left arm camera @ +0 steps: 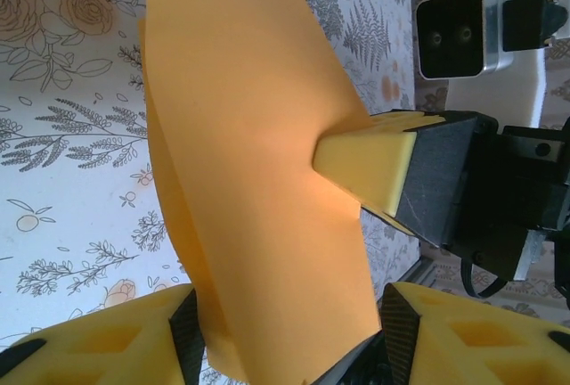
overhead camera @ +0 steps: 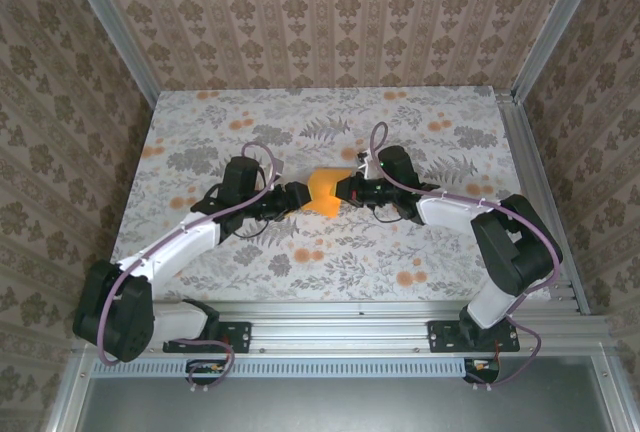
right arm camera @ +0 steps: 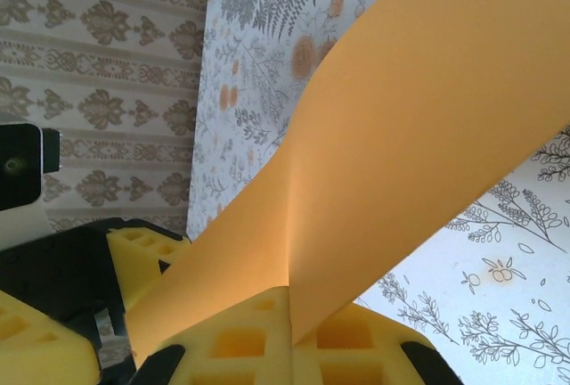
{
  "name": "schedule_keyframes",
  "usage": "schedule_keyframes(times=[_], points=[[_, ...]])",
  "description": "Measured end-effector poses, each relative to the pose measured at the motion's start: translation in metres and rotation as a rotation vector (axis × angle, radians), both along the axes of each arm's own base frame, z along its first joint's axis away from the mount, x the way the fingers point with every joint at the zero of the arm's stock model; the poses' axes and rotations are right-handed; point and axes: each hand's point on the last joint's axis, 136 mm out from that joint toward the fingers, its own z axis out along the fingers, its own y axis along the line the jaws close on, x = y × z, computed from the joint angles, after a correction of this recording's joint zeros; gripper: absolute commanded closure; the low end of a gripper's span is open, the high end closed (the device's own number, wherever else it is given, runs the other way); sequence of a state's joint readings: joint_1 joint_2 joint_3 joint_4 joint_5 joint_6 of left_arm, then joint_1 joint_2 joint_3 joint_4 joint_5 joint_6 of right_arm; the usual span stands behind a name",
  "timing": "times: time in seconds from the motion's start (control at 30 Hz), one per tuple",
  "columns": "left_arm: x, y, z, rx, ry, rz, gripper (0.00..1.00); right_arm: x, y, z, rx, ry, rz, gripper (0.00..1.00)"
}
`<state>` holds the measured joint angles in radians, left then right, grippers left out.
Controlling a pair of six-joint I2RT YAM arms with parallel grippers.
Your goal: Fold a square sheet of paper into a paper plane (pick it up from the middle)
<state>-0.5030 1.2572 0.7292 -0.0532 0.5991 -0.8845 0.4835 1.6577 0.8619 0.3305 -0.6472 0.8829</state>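
The square sheet of paper (overhead camera: 322, 190), creased, hangs above mid-tabletop (overhead camera: 420, 252), pinched in the right end effector (right arm camera: 289, 327). The left end effector (left arm camera: 289, 349) stands spread around its lower edge; best close squarely on the fold, without tugging.

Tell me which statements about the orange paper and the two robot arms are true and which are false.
1. The thin bright orange sheet of paper lies flat on the table. False: it is held up, bent, between the two grippers.
2. The right gripper is shut on the paper. True.
3. The left gripper has its fingers apart, with the paper passing between them. True.
4. The table is plain white. False: it is printed with grey leaves and orange flowers.
5. The paper is a slim pointed dart. False: it is a broad sheet with a crease.
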Motion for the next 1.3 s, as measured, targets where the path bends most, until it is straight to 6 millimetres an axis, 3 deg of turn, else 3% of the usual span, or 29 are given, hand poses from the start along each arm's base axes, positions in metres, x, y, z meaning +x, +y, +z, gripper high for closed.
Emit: schedule_keyframes(times=[0.27,0.53,0.9,1.17,1.3], points=[[-0.002,-0.005,-0.012,0.011,0.048,-0.038,0.5,-0.004,0.005,-0.001,-0.036,-0.025,0.027,1.0],[-0.002,-0.007,-0.002,0.018,0.021,-0.073,0.54,-0.004,0.006,0.003,-0.047,-0.057,0.028,1.0],[-0.01,0.01,-0.019,0.165,0.038,-0.088,0.39,0.0,0.004,0.011,-0.043,-0.077,0.016,1.0],[-0.012,0.014,-0.01,0.162,0.007,-0.068,0.33,0.002,0.003,0.016,-0.033,-0.083,0.004,1.0],[-0.015,0.015,-0.018,0.151,0.024,-0.055,0.33,0.005,0.004,0.021,-0.011,-0.084,-0.008,1.0]])
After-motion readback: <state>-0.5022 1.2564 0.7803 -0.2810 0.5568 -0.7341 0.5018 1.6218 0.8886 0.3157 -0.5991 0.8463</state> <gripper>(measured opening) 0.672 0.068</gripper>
